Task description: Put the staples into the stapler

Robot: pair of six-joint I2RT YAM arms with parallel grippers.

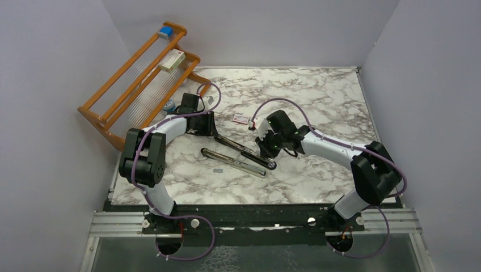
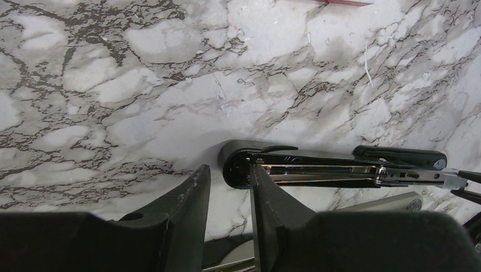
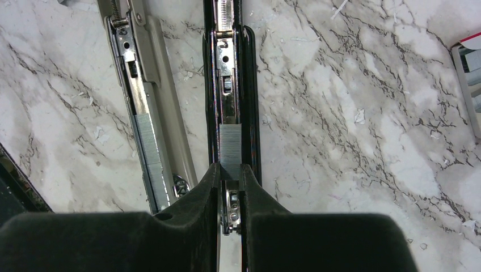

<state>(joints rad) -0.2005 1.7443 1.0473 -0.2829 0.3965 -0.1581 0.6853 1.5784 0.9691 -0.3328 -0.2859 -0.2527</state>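
**On the marble worktop: a strip in the open stapler**

On the white worktop [image 1: 317, 102] with dark grey veins, near its middle, the stapler [image 1: 245, 150] lies opened flat. It is slim and black, with a shiny silver rail along its inside. The staples [image 3: 230, 148], a short strip of fine ribbed grey metal, sit in this rail. The right tool [image 3: 230, 173] has its dark fingers drawn close together on the near end of the strip. The left tool [image 2: 227, 178] has its fingers apart with the rounded black end of the stapler in view between them, and one finger shows in front of the stapler. Just beside the stapler lies a light grey device [image 1: 232, 161] of similar long shape, with a second strip [image 3: 148, 153] in its own channel. A red-and-white packet [image 1: 241, 118] lies near the right tool, and its print is too small to read. At the far left stands an orange-brown wooden rack [image 1: 97, 122]
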